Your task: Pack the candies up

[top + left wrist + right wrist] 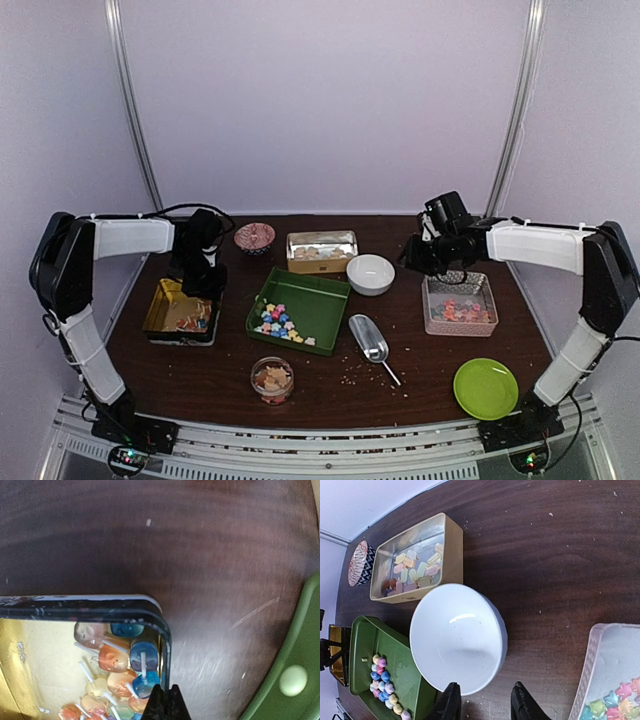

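Seemingly the packing is at an early step. The candies (pixel 280 322) lie loose: one cluster sits in the green tray (pixel 365 640), well off to one side of the right gripper (pixel 487 706), and another in the pale basket (pixel 597 655) just off to its other side. That gripper hangs with its fingers partly open and nothing between them. The white bowl (pixel 457 640) lies just ahead of the fingertips, its rim closest to one of them.

The left gripper (pixel 167 702) has its fingers drawn together to a thin seam, hard against the corner wall of the gold tin (pixel 100 611). Sweets on sticks lie inside the tin, just beside the fingertips.

By my judgement, the next move calls for the right fingers either to close on the bowl's rim or to go for the scoop (pixel 368 337), which lies well apart from both grippers. Which container is meant to receive the sweets is not plain.

Only the left fingertips show, at the picture's bottom edge, so I cannot tell whether they pinch the tin's wall or merely sit closed against it. The basket is cut off in the right wrist view. The jar (pixel 272 380) holds beige pieces too small to make out.
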`<state>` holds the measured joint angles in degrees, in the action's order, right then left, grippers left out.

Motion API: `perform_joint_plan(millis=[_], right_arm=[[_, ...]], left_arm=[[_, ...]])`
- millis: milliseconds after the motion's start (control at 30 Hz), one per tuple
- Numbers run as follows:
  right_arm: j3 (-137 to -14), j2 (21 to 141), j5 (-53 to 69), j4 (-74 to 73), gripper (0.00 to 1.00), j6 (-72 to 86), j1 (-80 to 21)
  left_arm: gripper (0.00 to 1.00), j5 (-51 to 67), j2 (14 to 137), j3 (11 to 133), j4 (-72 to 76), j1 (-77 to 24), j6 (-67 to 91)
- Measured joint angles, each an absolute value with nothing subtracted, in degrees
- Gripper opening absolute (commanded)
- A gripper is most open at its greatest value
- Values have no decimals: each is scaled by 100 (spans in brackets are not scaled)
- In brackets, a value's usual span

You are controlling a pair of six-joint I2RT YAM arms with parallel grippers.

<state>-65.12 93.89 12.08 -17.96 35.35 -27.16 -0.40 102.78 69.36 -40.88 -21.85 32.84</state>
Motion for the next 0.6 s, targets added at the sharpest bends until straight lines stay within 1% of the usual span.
perform_joint_plan(millis=[100, 333, 467, 600], right_arm=[[-7074, 9762, 1177, -1868, 34, 3511, -2714], [-8855, 10960, 928, -2147, 36, 3417, -2714], [-10206, 11944, 873, -2602, 38, 3301, -2714], [-11520, 12892, 897, -3234, 41, 3199, -2714]], left_arm=[[0, -123, 10556, 7299, -4064, -2185, 3308], [0, -469, 11039, 8136, -4069, -2161, 3229], [0, -552, 11135, 8348, -4025, -2003, 3181], [0, -523, 11137, 8348, -4025, -1778, 3166]])
